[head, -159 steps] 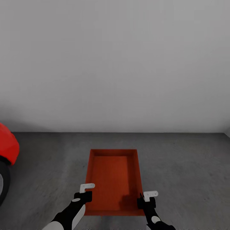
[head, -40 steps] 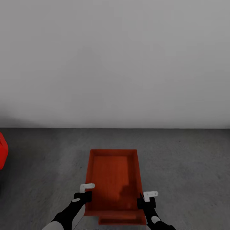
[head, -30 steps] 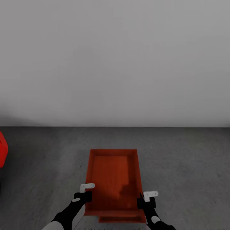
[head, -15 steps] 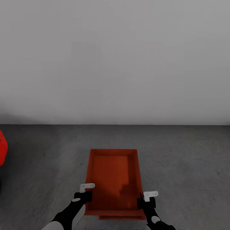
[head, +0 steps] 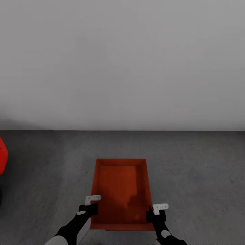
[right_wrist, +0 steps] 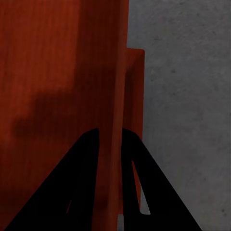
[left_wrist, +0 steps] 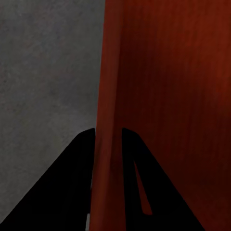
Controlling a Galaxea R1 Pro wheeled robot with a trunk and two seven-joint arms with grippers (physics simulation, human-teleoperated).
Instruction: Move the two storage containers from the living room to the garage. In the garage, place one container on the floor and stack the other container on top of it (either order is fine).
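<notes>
- A red-orange open-top storage container (head: 119,192) is held level above the dark grey concrete floor (head: 197,177), in front of a plain light grey wall (head: 122,61)
- The left gripper (head: 89,208) has its jaws pinched on the container's left wall, one finger each side
- The right gripper (head: 156,213) clamps the right wall the same way
- A second red-orange container (right_wrist: 136,115) peeks out just beneath the held one, by its right side
- A piece of a red car (head: 2,156) shows at far left
</notes>
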